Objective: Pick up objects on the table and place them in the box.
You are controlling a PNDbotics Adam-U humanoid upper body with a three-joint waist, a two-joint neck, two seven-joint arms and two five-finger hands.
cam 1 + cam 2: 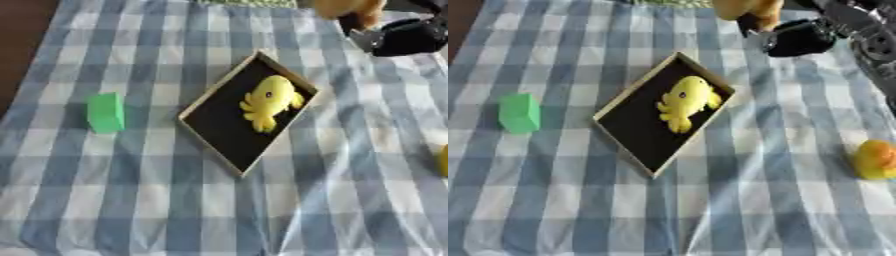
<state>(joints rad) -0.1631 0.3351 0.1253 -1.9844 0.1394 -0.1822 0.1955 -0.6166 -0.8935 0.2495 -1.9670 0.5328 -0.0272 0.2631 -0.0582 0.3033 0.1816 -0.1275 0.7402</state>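
A black box with a wooden rim (203, 104) lies askew in the middle of the checked cloth. A yellow soft toy (270, 101) lies inside it, towards its right end. Left of the box stands a green block (106, 112). A yellow-orange round toy (877, 159) sits near the right edge. My right hand (798, 38) comes in from the upper right, beyond the box's far corner. Its dark fingers (754, 22) are curled on the lower part of an orange-brown toy (744, 8) at the top edge. My left hand shows in neither view.
The blue and white cloth (114, 200) covers the whole table and wrinkles on the right. A dark brown strip (22, 45) shows past its left edge. My right forearm (872, 40) runs along the upper right edge.
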